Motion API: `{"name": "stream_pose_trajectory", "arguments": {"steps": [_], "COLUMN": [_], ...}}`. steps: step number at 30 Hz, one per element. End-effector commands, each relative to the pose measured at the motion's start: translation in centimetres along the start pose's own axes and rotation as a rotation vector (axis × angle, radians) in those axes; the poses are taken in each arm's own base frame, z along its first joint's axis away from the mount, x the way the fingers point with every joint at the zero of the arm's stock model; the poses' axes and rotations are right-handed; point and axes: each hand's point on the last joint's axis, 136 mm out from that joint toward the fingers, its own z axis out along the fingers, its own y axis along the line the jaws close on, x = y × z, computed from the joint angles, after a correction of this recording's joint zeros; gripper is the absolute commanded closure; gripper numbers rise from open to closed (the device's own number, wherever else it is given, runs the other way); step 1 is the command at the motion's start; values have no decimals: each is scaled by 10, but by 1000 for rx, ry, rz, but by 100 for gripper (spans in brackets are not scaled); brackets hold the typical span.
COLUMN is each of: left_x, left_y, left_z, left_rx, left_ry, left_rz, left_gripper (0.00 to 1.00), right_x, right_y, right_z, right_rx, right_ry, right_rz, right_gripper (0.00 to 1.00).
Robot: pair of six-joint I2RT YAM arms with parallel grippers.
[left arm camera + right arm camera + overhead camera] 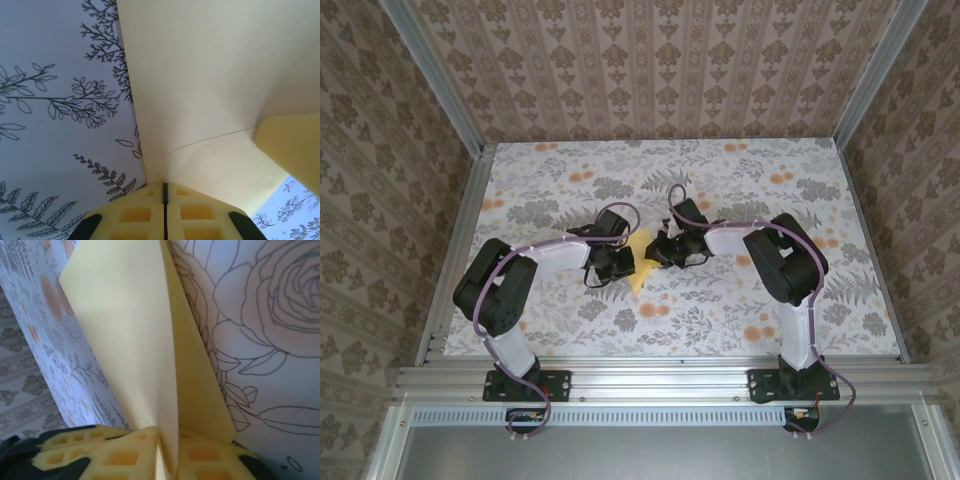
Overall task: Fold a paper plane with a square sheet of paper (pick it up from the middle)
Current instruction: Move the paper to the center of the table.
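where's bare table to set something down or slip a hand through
Crowded: the centre, where the right gripper pinches the square sheet of paper and the shut left gripper presses on it. Bare: the far strip of the table between them and the back wall, and the near middle between the left arm and right arm.

From above and behind me, one camera overlooks the whole table [720, 310]; both wrist cameras face the same sheet of paper [210, 75], very close.
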Motion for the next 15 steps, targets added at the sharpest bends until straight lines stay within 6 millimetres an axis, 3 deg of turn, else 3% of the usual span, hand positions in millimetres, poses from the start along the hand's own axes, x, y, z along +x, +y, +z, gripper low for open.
{"name": "stream_pose_trajectory", "arguments": {"steps": [1, 9, 15], "left_x": [-1, -12, -1], "left_y": [9, -20, -38], "left_z": [2, -34, -45], "left_rx": [-50, 16, 53], "left_ry": [4, -93, -137], "left_rz": [14, 127, 220], "left_gripper": [90, 67, 45], "right_x": [5, -3, 3], "right_y": [-7, -18, -41], "right_z": [0, -34, -61], "right_rx": [18, 144, 275], "right_ry": [4, -157, -241], "right_rz": [12, 61, 106], "right_gripper": [98, 100, 100]}}
